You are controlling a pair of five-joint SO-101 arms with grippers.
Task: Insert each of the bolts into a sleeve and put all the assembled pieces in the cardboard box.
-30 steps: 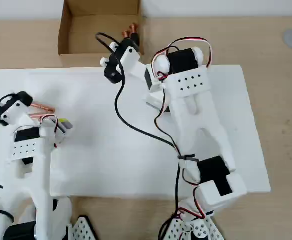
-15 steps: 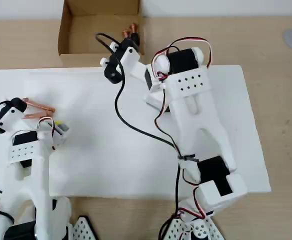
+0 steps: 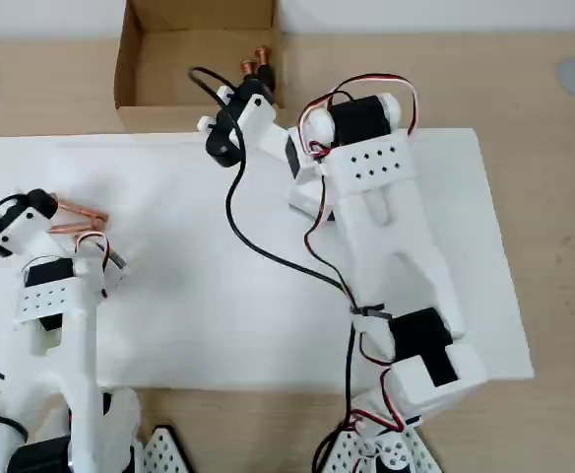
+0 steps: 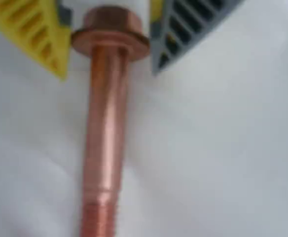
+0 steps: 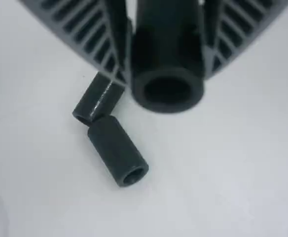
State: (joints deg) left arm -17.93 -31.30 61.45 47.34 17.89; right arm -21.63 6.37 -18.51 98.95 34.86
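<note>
Left gripper (image 4: 108,71): yellow finger and grey finger pressed against opposite sides of the flanged head of a copper-coloured metal bolt (image 4: 104,148), i.e. clamped on it. Shank ran out beyond the fingertips over the white sheet (image 4: 233,163), threaded end farthest from the fingers. High view placed this arm at the sheet's left edge, with two copper bolts (image 3: 81,209) side by side at its wrist; could not tell which of them was the gripped one. Right gripper (image 5: 166,79): grey ribbed fingers closed on a black cylindrical sleeve (image 5: 166,44), open bore facing the camera. Two loose black sleeves (image 5: 118,150) lay on the sheet beneath it, touching each other, one partly hidden behind a finger. Right arm's end stood at the sheet's far edge, just beside the brown cardboard box (image 3: 128,74) on the wooden table (image 3: 543,217). Two more copper bolt heads (image 3: 248,67) showed at the box corner nearest that arm; sleeves on them not discernible.
</note>
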